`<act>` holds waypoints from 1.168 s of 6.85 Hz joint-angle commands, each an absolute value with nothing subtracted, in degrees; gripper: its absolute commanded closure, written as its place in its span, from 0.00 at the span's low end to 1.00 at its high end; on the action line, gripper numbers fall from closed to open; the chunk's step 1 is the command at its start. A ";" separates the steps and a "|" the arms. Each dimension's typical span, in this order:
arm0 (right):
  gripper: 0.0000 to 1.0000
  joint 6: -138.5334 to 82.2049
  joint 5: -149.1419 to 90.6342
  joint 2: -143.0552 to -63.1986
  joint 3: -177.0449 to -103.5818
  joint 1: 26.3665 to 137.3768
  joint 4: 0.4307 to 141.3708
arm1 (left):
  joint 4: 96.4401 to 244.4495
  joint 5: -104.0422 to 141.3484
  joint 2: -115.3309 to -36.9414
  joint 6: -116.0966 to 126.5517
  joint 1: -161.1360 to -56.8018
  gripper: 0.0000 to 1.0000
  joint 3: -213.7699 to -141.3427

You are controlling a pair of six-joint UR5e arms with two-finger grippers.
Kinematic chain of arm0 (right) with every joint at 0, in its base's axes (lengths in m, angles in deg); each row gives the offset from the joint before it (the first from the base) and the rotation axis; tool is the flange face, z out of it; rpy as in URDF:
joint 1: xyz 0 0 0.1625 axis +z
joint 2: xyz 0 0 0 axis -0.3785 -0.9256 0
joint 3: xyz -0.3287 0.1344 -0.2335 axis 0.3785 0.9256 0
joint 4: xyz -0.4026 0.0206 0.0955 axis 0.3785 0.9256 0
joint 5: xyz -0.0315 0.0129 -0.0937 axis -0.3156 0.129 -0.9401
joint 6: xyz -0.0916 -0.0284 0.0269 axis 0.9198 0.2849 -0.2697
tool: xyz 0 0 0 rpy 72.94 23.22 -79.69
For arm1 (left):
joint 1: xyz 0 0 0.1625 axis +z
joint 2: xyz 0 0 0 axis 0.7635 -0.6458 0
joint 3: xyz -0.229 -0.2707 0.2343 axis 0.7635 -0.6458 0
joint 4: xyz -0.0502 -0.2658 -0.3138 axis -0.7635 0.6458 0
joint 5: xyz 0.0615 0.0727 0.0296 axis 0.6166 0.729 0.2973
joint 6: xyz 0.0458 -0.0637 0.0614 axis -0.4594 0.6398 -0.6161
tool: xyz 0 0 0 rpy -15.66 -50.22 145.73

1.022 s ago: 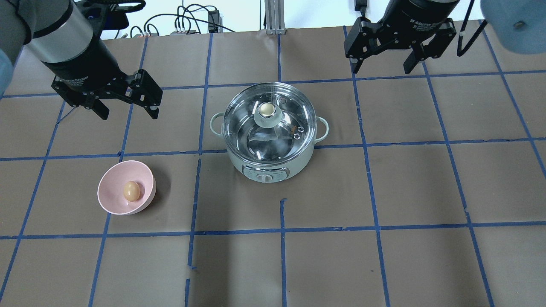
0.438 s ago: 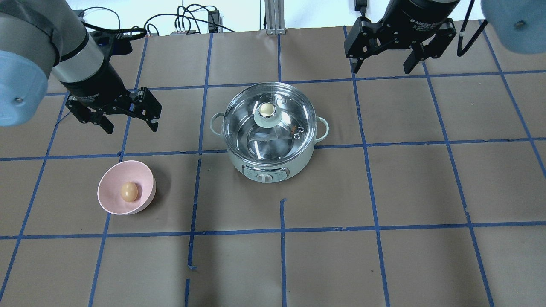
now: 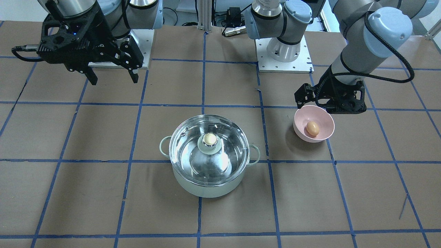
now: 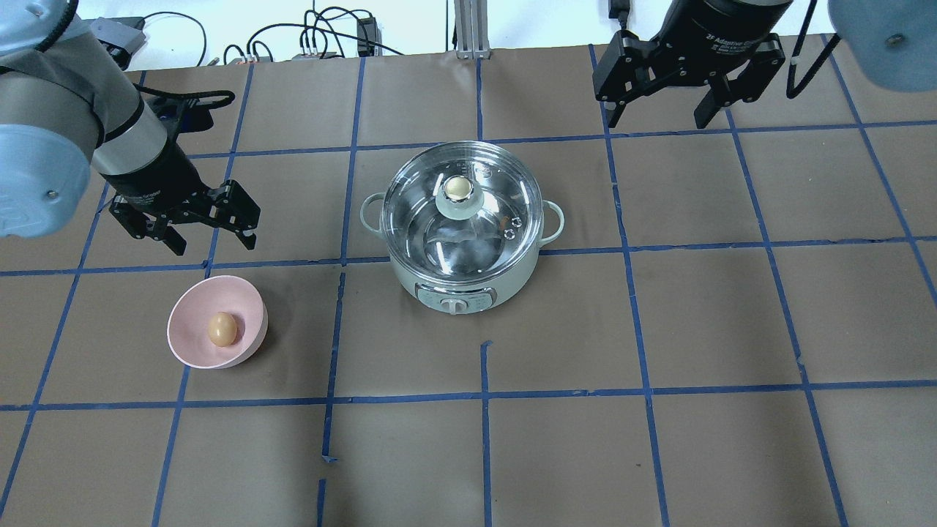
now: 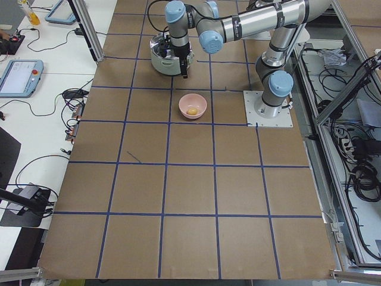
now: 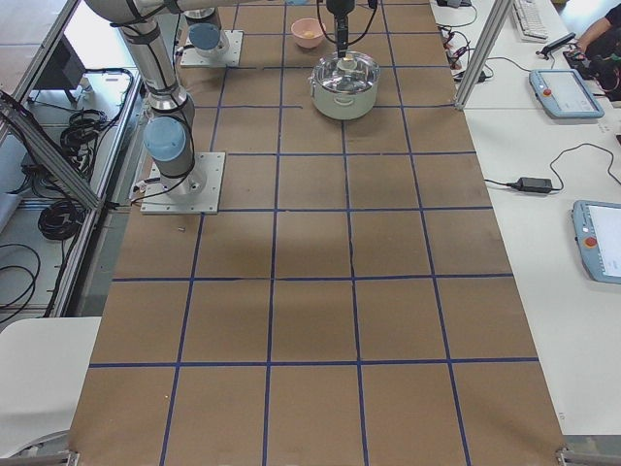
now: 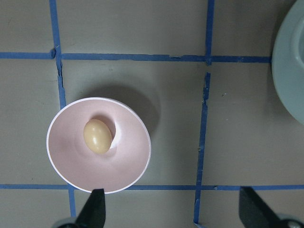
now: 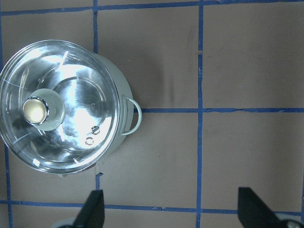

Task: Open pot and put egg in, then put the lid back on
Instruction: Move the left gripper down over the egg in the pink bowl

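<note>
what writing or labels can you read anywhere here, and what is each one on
"2F Adaptive Gripper": white print on the black body of the right gripper, seen in the overhead view; the last letters are faint.
White print on the body of the left gripper: too blurred to read.
Small markings around the dial on the front of the pot: too small to read.
No other text shows.

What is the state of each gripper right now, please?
Left gripper: open, holding nothing, near the pink bowl.
Right gripper: open, holding nothing.
</note>
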State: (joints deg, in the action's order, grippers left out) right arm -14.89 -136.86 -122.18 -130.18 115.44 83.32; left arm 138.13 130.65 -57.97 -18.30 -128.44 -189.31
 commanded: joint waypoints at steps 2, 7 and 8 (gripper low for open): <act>0.00 -14.92 -136.74 -122.18 -130.20 115.67 83.19 | 126.83 131.94 -59.53 -17.76 -123.26 0.00 -196.85; 0.00 -14.21 -137.44 -122.26 -131.60 115.58 82.57 | 112.03 131.77 -59.71 -16.62 -120.00 0.00 -210.57; 0.00 -14.82 -137.35 -122.35 -132.13 115.84 82.48 | 110.69 131.77 -59.44 -15.49 -120.08 0.00 -212.34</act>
State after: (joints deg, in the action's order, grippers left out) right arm -14.38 -137.34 -122.25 -131.56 115.55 82.56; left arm 112.78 131.78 -59.65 -16.37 -120.16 -210.04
